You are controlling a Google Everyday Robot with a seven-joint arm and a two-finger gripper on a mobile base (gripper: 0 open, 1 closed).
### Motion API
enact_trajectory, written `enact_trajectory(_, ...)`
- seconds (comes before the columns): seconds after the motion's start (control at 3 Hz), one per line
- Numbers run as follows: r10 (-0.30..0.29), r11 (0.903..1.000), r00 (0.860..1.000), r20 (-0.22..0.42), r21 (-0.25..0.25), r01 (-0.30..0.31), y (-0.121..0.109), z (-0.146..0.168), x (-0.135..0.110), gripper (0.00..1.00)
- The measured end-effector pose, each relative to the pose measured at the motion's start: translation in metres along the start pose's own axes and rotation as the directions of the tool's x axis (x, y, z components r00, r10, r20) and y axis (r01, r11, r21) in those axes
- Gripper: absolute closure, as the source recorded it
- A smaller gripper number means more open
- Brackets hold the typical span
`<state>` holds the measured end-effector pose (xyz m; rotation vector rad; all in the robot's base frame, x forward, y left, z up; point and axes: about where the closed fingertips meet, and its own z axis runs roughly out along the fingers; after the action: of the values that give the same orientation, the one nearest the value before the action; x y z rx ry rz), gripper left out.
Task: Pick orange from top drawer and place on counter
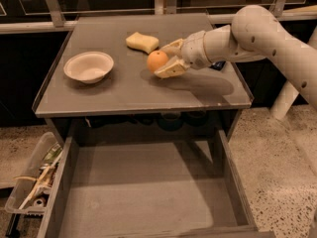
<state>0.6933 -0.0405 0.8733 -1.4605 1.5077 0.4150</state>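
The orange (156,61) is between the fingertips of my gripper (163,58), low over the middle of the counter (124,95), with its shadow just beneath it. The gripper is shut on the orange and reaches in from the right on the white arm (247,33). I cannot tell whether the orange touches the counter. The top drawer (143,192) is pulled out below the counter's front edge, and its grey floor is bare.
A white bowl (89,66) stands on the left of the counter. A pale yellow sponge (142,41) lies just behind the orange. A clear plastic bin of clutter (30,182) sits on the floor left of the drawer. A rail runs behind the counter.
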Motion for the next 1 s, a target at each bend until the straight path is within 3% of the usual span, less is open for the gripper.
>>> enact_trajectory(0.67,0.041,0.9985,0.998,-0.054,-0.033,-0.043,0.008,0.002,0.018,1.0)
enact_trajectory(1.0,0.043,0.9985,0.998,-0.055,-0.033,-0.044,0.008,0.002,0.018,0.82)
